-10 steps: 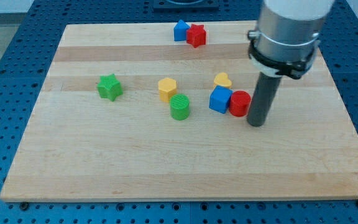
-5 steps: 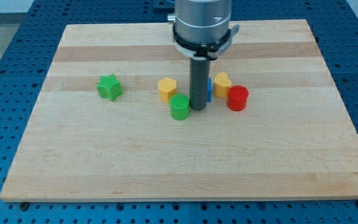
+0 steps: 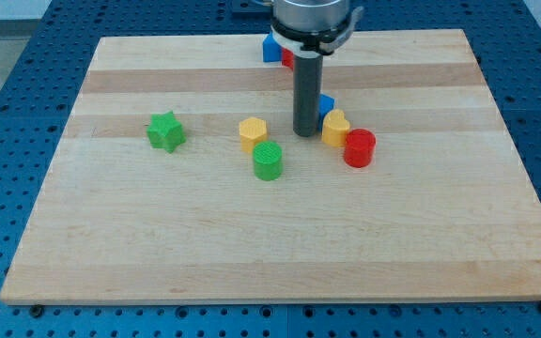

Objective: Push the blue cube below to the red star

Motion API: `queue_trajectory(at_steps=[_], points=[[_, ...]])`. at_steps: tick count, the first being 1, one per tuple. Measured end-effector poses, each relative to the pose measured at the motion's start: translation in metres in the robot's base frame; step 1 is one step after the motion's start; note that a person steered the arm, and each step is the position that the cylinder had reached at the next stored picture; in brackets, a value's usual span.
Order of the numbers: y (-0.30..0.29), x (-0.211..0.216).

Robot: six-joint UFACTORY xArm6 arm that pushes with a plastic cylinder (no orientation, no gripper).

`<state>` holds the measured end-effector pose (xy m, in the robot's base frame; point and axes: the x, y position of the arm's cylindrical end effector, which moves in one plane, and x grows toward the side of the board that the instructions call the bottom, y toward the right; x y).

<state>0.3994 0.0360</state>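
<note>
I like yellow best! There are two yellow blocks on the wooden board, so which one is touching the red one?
The yellow heart-shaped block on the view's right touches the red cylinder. The other yellow block stands right by the green cylinder, further left.

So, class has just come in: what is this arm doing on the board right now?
A robot arm's dark rod is pushing blocks on a wooden board. My tip sits mid-board, against the blue cube, which peeks out on the rod's right, just above the yellow heart and red cylinder. The red star lies at the view's top, mostly hidden behind the arm, so the cube has not reached it.
</note>
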Motion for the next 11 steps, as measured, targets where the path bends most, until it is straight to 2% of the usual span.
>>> queue_trajectory(at_steps=[3, 5, 7, 11], points=[[0.034, -0.005], [0.034, -0.033], [0.021, -0.067], [-0.021, -0.084]])
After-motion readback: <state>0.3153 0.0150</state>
